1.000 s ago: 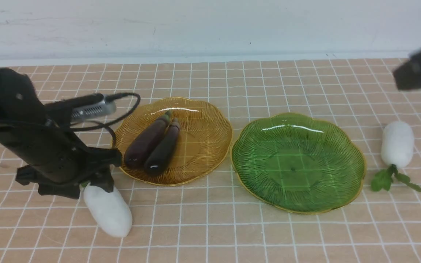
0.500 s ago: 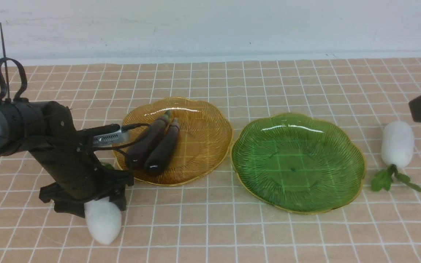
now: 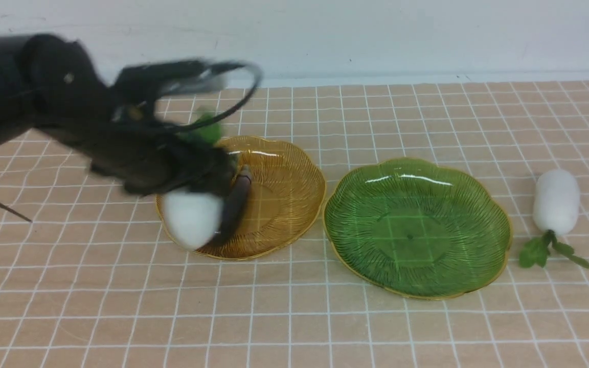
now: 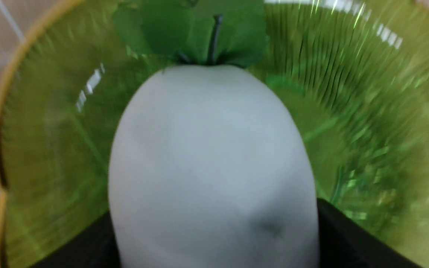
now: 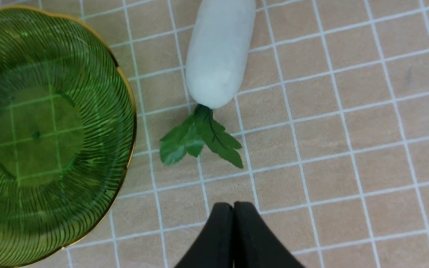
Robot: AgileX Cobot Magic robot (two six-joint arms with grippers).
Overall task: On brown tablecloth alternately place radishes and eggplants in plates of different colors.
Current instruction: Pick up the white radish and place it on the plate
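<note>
My left gripper, blurred by motion, has a white radish between its fingers and holds it in the air over the near-left rim of the amber plate. One dark eggplant shows in that plate; anything else there is hidden behind the radish. In the left wrist view the radish fills the space between black fingers, with the green plate behind it. The green plate holds nothing. A second radish lies on the brown tablecloth, right of it. My right gripper is shut, hovering near that radish.
A pale wall runs along the back edge of the cloth. The green plate's rim lies close beside the second radish's green leaves. The left arm's cable loops above the amber plate.
My left gripper lifted the radish off the cloth at front left and swung it up and right over the amber plate. The right arm left the front view.
</note>
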